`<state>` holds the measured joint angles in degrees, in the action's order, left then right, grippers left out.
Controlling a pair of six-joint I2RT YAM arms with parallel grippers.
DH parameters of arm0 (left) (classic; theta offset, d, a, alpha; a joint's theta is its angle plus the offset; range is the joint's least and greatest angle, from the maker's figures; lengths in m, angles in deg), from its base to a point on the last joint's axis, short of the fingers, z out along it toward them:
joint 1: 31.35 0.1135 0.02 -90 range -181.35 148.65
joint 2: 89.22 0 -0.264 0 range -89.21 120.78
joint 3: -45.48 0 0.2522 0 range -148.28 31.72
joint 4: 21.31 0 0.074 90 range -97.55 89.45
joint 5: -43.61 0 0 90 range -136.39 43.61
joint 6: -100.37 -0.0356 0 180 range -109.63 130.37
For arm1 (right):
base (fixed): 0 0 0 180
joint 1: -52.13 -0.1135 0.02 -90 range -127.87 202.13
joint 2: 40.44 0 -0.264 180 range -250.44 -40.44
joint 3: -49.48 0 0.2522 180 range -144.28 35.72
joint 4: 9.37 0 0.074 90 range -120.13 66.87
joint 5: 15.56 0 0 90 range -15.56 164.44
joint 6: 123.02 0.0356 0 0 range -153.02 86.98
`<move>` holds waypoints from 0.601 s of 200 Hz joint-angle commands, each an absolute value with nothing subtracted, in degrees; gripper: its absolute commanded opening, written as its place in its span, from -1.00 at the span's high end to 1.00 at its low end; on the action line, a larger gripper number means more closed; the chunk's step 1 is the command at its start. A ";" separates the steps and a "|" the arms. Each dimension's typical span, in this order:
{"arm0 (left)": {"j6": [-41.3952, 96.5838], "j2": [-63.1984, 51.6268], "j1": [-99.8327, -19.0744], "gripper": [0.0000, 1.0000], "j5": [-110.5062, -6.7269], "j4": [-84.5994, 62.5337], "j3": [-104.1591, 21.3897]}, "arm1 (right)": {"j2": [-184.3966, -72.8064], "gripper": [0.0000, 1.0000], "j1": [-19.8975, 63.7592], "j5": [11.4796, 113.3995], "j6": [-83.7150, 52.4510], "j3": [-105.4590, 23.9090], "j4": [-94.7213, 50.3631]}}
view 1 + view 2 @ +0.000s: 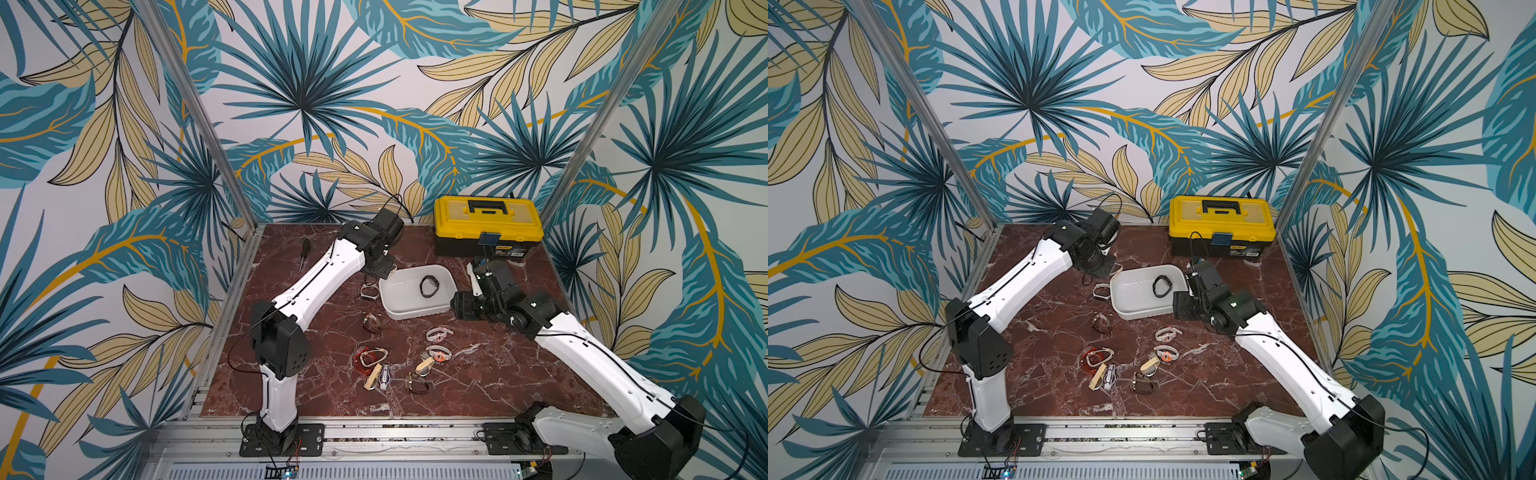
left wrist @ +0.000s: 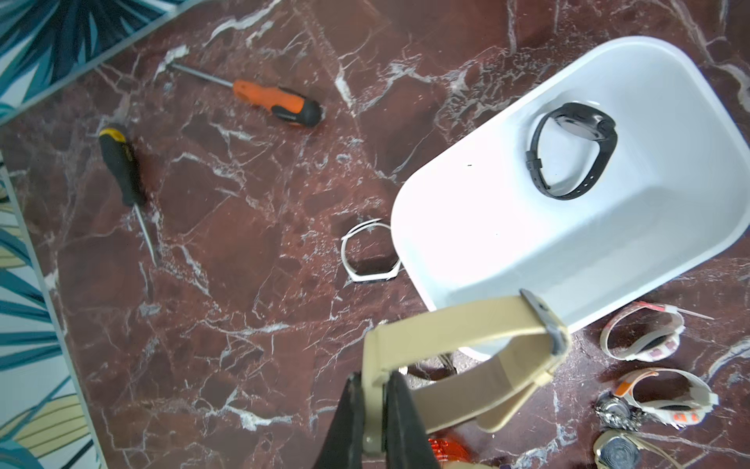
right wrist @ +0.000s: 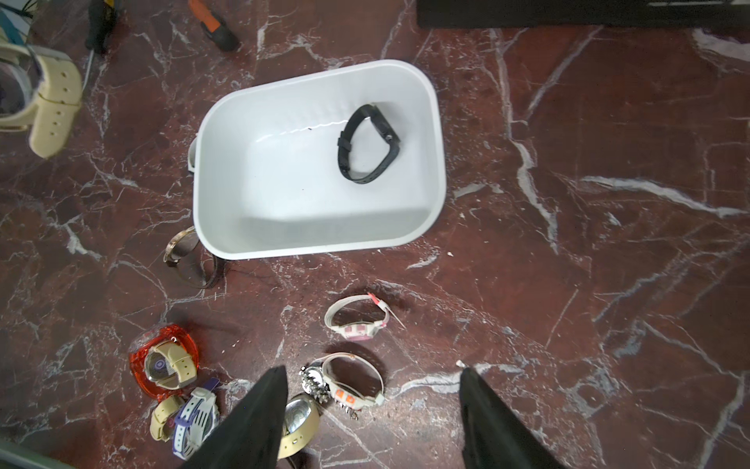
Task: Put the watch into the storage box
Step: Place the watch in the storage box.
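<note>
In both top views you find the storage box point(image 1: 403, 291) mid-table with a black watch point(image 1: 435, 286) inside; left wrist: left gripper point(image 2: 373, 387) clamped on the beige watch point(image 2: 458, 325) by its strap, seemingly beside the box; right wrist: right gripper point(image 3: 371, 367) wide, empty.

The toolbox point(image 1: 488, 224) stands in the table's point(image 1: 478, 386) back right corner. Before it, mid-table, lies the storage box point(image 1: 415, 313), a watch point(image 1: 429, 286) inside. Other watches point(image 1: 438, 333) lie scattered nearer the front edge, and a screwdriver point(image 1: 304, 253) lies by the left edge.
</note>
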<state>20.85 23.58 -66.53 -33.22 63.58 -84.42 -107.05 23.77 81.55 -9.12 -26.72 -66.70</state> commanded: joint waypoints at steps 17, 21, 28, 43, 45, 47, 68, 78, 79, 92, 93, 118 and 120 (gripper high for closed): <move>15.02 34.24 -68.37 0.84 -27.87 67.51 -90.98 | -102.47 -0.38 26.48 82.63 -6.79 -23.84 -68.72; 14.81 35.12 -68.56 0.84 -27.49 67.52 -91.68 | -102.20 -0.39 26.66 82.60 -6.66 -23.67 -68.82; 14.32 36.67 -68.83 0.83 -27.00 67.65 -92.82 | -101.77 -0.38 26.93 82.47 -6.64 -23.40 -68.88; 13.03 39.33 -69.44 0.83 -25.91 67.15 -94.52 | -101.24 -0.39 27.21 82.30 -6.56 -22.92 -69.15; 12.86 39.60 -69.48 0.83 -25.75 67.09 -94.63 | -101.21 -0.39 27.18 82.27 -6.56 -22.84 -69.18; 12.67 39.93 -69.61 0.83 -25.52 66.99 -94.77 | -101.11 -0.38 27.17 82.22 -6.56 -22.83 -69.18; 11.05 42.53 -70.04 0.83 -22.78 65.47 -96.17 | -101.00 -0.38 27.40 81.79 -6.22 -22.22 -69.02; 10.60 43.41 -70.04 0.83 -22.53 64.51 -96.59 | -101.00 -0.39 27.41 81.38 -5.89 -21.80 -68.84; 10.62 43.54 -70.08 0.83 -22.46 64.34 -96.64 | -101.00 -0.39 27.38 81.29 -5.83 -21.74 -68.75; 10.19 44.42 -70.20 0.83 -22.24 63.02 -97.10 | -100.93 -0.39 27.36 80.63 -5.37 -20.93 -68.11; 10.15 44.49 -70.20 0.83 -22.18 62.89 -97.16 | -100.96 -0.39 27.40 80.61 -5.35 -20.91 -68.03; 9.43 46.10 -70.54 0.82 -21.88 61.60 -98.41 | -100.91 -0.38 27.35 80.14 -5.00 -19.92 -67.76; 9.41 46.19 -70.55 0.82 -21.94 61.64 -98.55 | -100.91 -0.39 27.39 80.15 -5.09 -19.92 -67.80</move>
<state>11.08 45.02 -70.12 -23.58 63.93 -95.13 -101.41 27.18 81.14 -6.01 -21.56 -67.97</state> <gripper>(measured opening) 0.118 0.693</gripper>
